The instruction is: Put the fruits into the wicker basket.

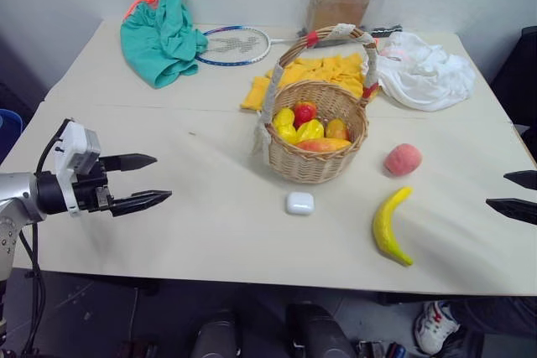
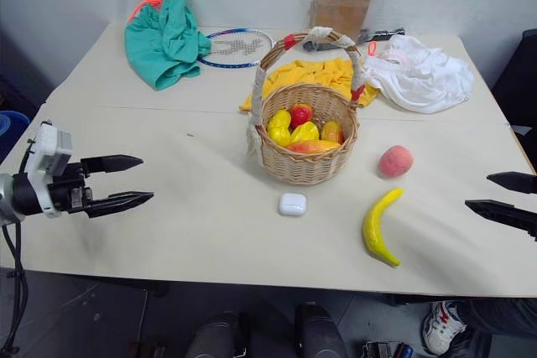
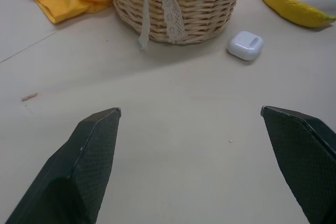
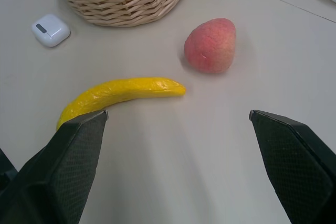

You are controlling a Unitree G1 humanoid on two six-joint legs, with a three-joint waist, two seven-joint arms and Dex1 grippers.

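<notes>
A round wicker basket with a cloth-wrapped arched handle stands mid-table, holding several yellow and red fruits. To its right lies a pink-red peach, and in front of that a curved yellow banana. Both also show in the right wrist view, the peach beyond the banana. My left gripper hovers open over the table's left side, far from the basket. My right gripper is open at the right edge, to the right of the banana, with nothing between its fingers.
A small white earbud case lies just in front of the basket. Behind it are a yellow cloth, a cardboard box, a white cloth, a racket and a teal garment.
</notes>
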